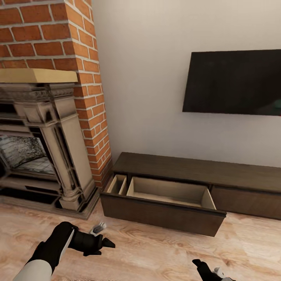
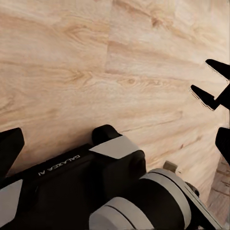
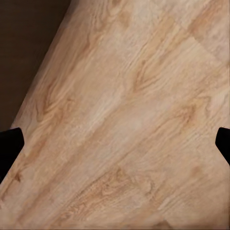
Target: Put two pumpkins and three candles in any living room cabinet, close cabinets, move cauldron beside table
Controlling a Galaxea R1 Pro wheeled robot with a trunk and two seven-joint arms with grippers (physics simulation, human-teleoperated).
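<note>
The dark-brown cabinet (image 1: 195, 169) runs low along the wall under the TV. Its left drawer (image 1: 164, 214) is pulled out, and both its small and large compartments look empty. My left gripper (image 1: 104, 246) hovers over the wooden floor in front of the drawer's left end, fingers (image 2: 9, 148) spread wide with nothing between them. Lower right, my right gripper (image 1: 201, 266) is also open and empty, its fingertips (image 3: 9, 148) far apart above the floor. A dark corner of the cabinet (image 3: 24, 48) appears in the right wrist view. The pumpkins, candles, cauldron and table are out of view.
A brick chimney with a stone fireplace (image 1: 50, 156) stands left of the cabinet, its hearth step reaching onto the floor. A black TV (image 1: 234, 82) hangs on the white wall. Pale wooden floor (image 1: 156, 249) lies before the drawer. The right arm's wrist (image 2: 120, 191) shows in the left wrist view.
</note>
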